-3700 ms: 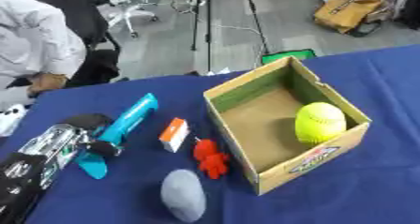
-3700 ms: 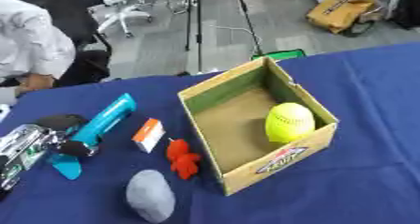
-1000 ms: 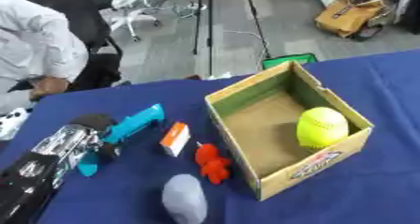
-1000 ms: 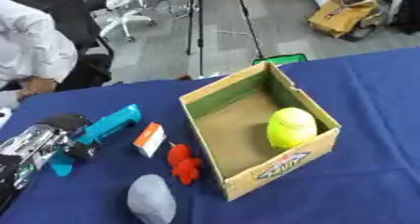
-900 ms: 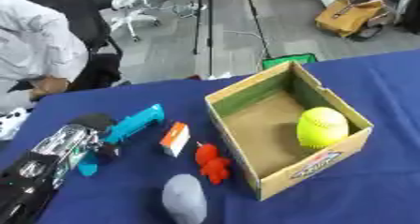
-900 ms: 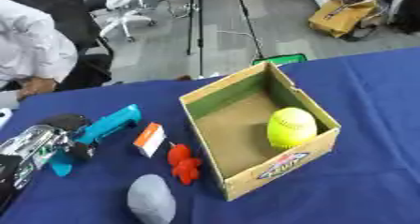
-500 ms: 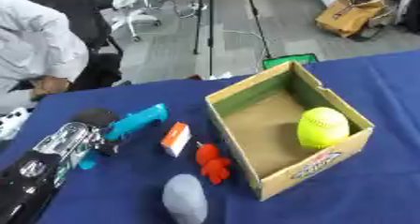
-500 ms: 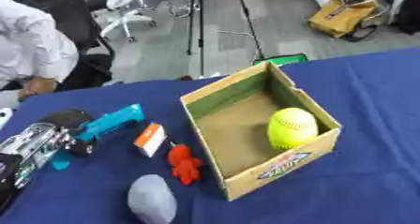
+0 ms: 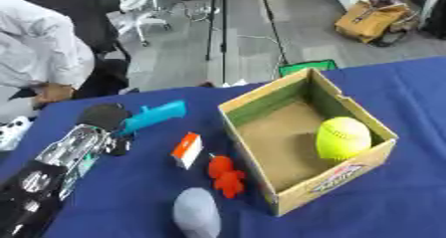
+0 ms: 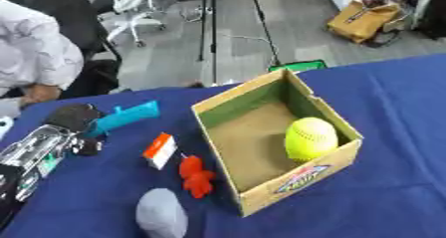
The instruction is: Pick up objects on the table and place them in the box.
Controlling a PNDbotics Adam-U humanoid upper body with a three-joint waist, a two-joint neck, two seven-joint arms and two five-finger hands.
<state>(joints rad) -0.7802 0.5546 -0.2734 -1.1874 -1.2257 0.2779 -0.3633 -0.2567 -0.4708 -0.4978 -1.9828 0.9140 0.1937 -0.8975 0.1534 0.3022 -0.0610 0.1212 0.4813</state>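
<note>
Since the earlier frames my left hand [image 9: 96, 130] has carried the long light-blue plastic tool [image 9: 153, 116] up off the blue tablecloth [image 9: 409, 202] and farther away; its fingers are curled round the tool's near end, the far end pointing right toward the box. My right hand is out of view. The open cardboard box [image 9: 261, 96] sits right of centre and holds only the yellow-green ball [image 9: 343, 138], against its right wall. Left of the box lie a small orange-and-white block [image 9: 186, 150], a red lumpy toy [image 9: 226, 174] just beside the box's near left wall, and a grey rounded object [image 9: 197, 214] at the near edge. Open cloth lies right of the box.
</note>
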